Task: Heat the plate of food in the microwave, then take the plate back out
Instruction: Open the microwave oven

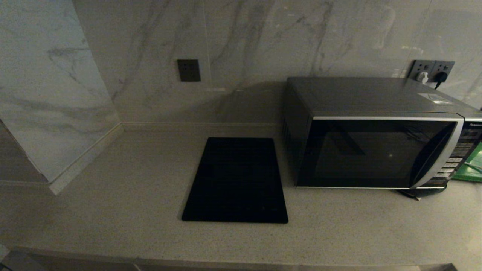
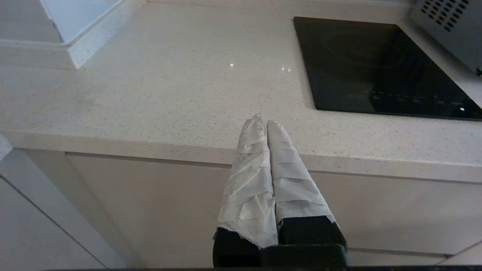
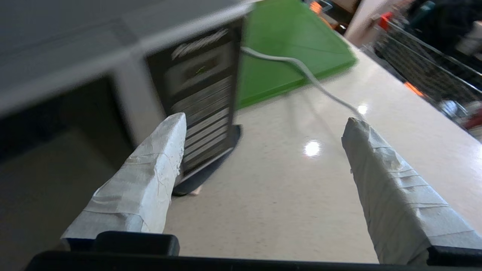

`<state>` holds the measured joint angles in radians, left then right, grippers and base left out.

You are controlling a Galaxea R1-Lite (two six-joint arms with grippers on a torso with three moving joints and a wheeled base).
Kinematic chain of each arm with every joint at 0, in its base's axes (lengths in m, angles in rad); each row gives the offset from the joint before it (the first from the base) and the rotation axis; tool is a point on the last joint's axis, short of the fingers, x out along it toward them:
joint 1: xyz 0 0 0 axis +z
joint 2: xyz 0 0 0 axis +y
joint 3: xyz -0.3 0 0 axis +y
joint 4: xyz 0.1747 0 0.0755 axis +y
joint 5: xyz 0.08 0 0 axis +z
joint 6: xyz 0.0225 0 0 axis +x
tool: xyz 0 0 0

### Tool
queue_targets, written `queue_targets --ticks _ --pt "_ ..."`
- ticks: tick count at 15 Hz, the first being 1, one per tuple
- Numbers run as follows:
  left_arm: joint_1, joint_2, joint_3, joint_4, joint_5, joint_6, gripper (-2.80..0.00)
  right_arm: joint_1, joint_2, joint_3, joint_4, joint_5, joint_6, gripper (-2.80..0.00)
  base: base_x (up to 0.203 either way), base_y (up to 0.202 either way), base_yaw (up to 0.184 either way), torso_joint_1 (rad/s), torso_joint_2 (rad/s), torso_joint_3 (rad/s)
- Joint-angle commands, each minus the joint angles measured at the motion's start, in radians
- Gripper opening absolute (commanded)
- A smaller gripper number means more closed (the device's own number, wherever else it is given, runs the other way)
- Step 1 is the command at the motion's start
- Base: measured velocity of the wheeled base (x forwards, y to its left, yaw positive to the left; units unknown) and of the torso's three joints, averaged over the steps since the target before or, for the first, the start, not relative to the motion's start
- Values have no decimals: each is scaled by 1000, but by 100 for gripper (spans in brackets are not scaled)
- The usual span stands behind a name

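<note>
Nearest the robot, the left gripper (image 2: 262, 122) hangs in front of the worktop's (image 1: 124, 210) front edge, below its surface, its tape-wrapped jaws clenched together on nothing; neither arm shows in the head view. The right gripper (image 3: 263, 120) is held low over the worktop close to the front right corner of the microwave (image 1: 376, 150), its wrapped jaws released and spread wide with nothing between them; through the gap the speckled pale surface shows with a bright glint of light on it. One of its fingers (image 3: 150, 173) lies in line with the microwave's button panel (image 3: 201, 94), though whether it touches the panel cannot be told. Further in on the worktop, a flat black cooktop (image 1: 235, 180) lies just to the left of the microwave, apart from it by a narrow strip of bare surface. The microwave stands at the right with its black glass door (image 1: 376, 152) closed, silver trim curving down beside the panel. The plate of food is nowhere in sight in any view, and the dark glass does not let one see whether it sits inside. Beyond the microwave's right side a green board (image 3: 290, 49) lies on the worktop with a pale cable (image 3: 312, 77) running across it. At the back, the marble wall carries a dark socket plate (image 1: 188, 70) above the cooktop and a double socket (image 1: 431, 71) with plugs in it behind the microwave.
</note>
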<state>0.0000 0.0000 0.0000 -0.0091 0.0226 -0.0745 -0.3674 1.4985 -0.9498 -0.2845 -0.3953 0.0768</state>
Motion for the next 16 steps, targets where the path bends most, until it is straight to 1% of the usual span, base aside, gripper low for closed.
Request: queue_targets --ticks 1,2,4,5,7,9,10,12,14,16 --pt "0 2 0 0 0 -1 -280 40 12 115 -134 -25 -12 0 0 0 0 0 0 0" --pt "0 2 0 0 0 -1 -280 46 7 128 -152 -69 -19 0 0 0 0 0 0 0" --pt "0 0 0 0 0 -1 -280 47 -21 154 -162 -107 -19 0 0 0 0 0 0 0" --pt "0 2 0 0 0 -1 -280 47 -41 178 -173 -143 -19 0 0 0 0 0 0 0" --pt "0 1 0 0 0 -1 -280 46 -77 247 -213 -222 -19 0 0 0 0 0 0 0" --pt "0 1 0 0 0 -1 -280 56 -100 286 -239 -318 -20 0 0 0 0 0 0 0" --pt "0 1 0 0 0 -1 -280 76 -98 298 -240 -350 -16 0 0 0 0 0 0 0" --pt "0 0 0 0 0 -1 -280 129 -94 321 -241 -378 1 0 0 0 0 0 0 0" --pt "0 2 0 0 0 -1 -280 207 -81 375 -242 -441 57 0 0 0 0 0 0 0" --pt "0 2 0 0 0 -1 -280 254 -71 425 -242 -462 107 0 0 0 0 0 0 0"
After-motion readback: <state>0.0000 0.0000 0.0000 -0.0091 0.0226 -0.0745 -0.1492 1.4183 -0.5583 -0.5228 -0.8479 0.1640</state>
